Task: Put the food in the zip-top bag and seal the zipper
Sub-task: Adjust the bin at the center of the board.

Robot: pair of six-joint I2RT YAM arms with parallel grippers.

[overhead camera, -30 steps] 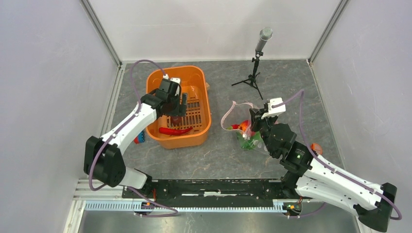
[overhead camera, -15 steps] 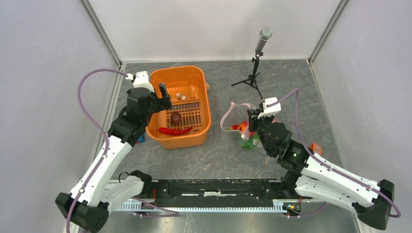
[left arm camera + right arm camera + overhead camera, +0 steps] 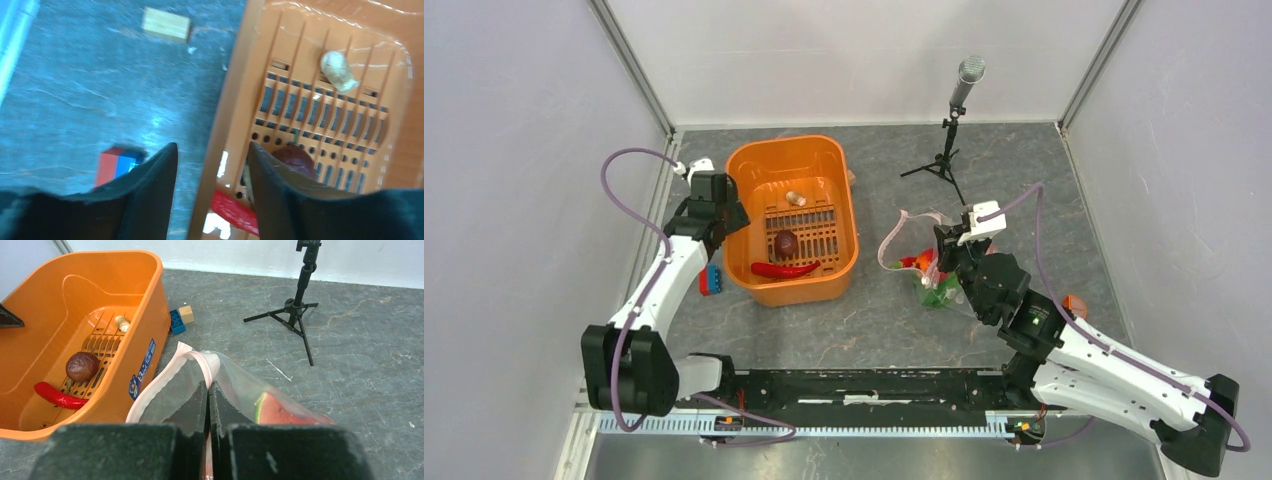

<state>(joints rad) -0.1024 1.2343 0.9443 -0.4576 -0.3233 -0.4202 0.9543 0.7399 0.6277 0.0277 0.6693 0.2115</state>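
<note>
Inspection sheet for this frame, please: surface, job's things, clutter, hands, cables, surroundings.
Surface: grey stone-pattern table.
Job's things: zip-top bag holds watermelon slice and greens; red chilli and dark round piece lie in orange tub.
Clutter: red-blue block left of tub; wooden block at its far corner.
Hands: left hand open above tub's left rim; right hand shut on bag's pink zipper.
Cables: purple cable loops at each arm.
Surroundings: white walls; microphone tripod.
</note>
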